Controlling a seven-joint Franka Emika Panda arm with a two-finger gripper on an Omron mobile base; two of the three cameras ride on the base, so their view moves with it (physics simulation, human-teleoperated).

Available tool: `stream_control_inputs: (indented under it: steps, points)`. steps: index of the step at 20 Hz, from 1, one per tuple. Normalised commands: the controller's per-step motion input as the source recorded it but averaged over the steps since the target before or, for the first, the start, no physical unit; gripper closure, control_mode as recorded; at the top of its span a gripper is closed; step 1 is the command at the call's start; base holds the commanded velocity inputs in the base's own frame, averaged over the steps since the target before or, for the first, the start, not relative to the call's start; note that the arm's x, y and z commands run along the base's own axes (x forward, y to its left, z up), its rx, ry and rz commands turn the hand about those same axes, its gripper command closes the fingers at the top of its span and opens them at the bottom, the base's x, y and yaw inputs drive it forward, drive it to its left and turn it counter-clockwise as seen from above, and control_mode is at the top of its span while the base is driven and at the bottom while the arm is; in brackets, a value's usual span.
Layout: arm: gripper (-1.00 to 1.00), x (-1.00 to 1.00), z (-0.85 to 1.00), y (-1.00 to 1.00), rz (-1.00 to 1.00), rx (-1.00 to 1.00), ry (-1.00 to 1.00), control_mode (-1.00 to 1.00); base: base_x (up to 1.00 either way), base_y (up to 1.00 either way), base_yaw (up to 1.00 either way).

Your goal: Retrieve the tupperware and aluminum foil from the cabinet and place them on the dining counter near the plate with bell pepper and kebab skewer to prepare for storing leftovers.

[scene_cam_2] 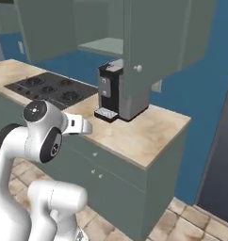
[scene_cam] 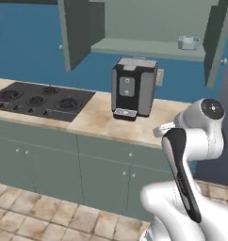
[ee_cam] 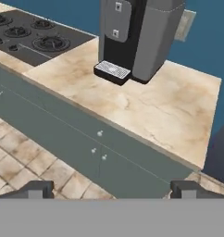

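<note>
The grey-green wall cabinet (scene_cam: 78, 33) hangs open above the worktop, both doors swung out. On the right end of its shelf (scene_cam: 149, 48) sits the tupperware (scene_cam: 189, 42), a small pale tub. In the right base view one cabinet door (scene_cam_2: 163, 42) covers most of the inside. The aluminum foil, the dining counter and the plate are out of view. My gripper (ee_cam: 113, 190) is open with nothing between its fingertips (ee_cam: 37, 189). It hangs over the floor in front of the base cupboards, well below the cabinet, and looks at the worktop.
A black and grey coffee machine (scene_cam: 134, 87) stands on the beige worktop (scene_cam: 101, 120) under the cabinet. A black hob (scene_cam: 38, 100) lies to its left. Grey-green base cupboards (ee_cam: 86, 134) front the worktop. The floor is tiled (scene_cam: 36, 216).
</note>
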Motion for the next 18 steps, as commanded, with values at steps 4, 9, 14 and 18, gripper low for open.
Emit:
stream_control_inputs:
  steps: [4, 9, 14, 18]
  points:
    - [-1.00, 0.00, 0.00, 0.00, 0.00, 0.00, 0.00, 1.00, 1.00, 0.50, 0.45]
    - [-1.00, 0.00, 0.00, 0.00, 0.00, 0.00, 0.00, 1.00, 0.65, 0.47, 0.02]
    - [-1.00, 0.00, 0.00, 0.00, 0.00, 0.00, 0.00, 1.00, 0.28, 0.59, -0.56]
    - [-1.00, 0.00, 0.00, 0.00, 0.00, 0.00, 0.00, 1.00, 0.03, 0.47, -0.87]
